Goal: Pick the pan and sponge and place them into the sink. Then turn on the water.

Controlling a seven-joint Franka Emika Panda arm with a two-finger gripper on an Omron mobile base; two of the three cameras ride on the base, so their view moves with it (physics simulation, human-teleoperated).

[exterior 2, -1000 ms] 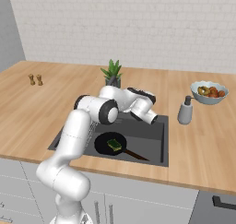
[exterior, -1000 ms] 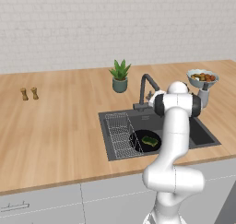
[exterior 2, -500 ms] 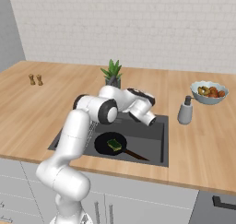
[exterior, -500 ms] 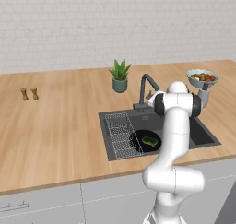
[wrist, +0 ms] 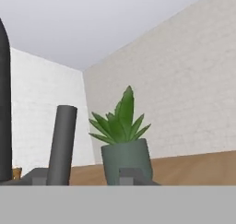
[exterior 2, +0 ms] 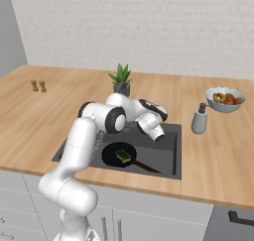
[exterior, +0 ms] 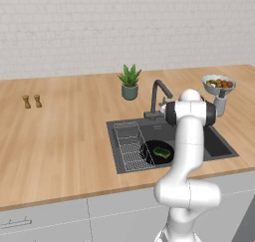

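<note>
The black pan (exterior: 151,154) (exterior 2: 113,154) lies flat in the dark grey sink (exterior: 221,147) (exterior 2: 166,158), its handle pointing toward the front right. The green sponge (exterior: 162,152) (exterior 2: 123,156) rests on the pan. My gripper (wrist: 85,178) hovers at the back of the sink by the dark faucet (exterior: 158,92). It looks toward the plant. Its fingertips (wrist: 131,174) stand apart, and the faucet's dark lever (wrist: 62,142) rises between them, nearer the left one. The faucet's neck (wrist: 4,103) stands at the far left. The water is out of view.
A wire rack (exterior: 128,144) fills the sink's left side. A potted plant (exterior: 130,84) (wrist: 124,149) stands just behind the faucet. A soap dispenser (exterior 2: 199,120) and a fruit bowl (exterior 2: 225,97) sit right of the sink. Two small shakers (exterior: 31,101) stand far left.
The fingers have moved apart; they were nearly shut before. The arm has stayed by the faucet, and the pan and sponge have not moved.
</note>
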